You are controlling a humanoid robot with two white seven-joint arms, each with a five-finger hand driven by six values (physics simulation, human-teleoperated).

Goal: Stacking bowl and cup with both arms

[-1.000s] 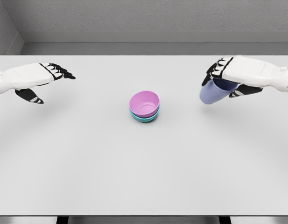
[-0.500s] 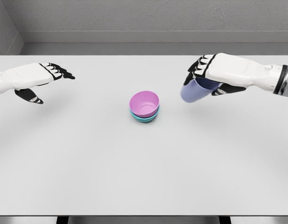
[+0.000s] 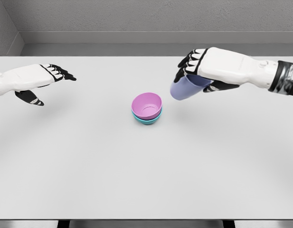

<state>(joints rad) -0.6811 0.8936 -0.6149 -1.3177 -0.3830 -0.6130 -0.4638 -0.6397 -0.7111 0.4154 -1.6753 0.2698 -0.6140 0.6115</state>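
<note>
Right hand (image 3: 196, 76) wrapped around a tilted lavender cup (image 3: 183, 88), held above the white table (image 3: 146, 171) just right of the stacked bowls. Pink bowl (image 3: 146, 104) nested in a teal bowl (image 3: 147, 119) at table centre. Left hand (image 3: 39, 80) far left, fingers spread, holding nothing.

No text, label, brand, number or sign can be read anywhere in the head view. The pink bowl (image 3: 146, 105) at the middle of the bench (image 3: 146, 161) has a plain surface, and so does the teal bowl (image 3: 147, 120) under it. The lavender cup (image 3: 183, 88) up and to the right of the pink bowl is also unmarked.
</note>
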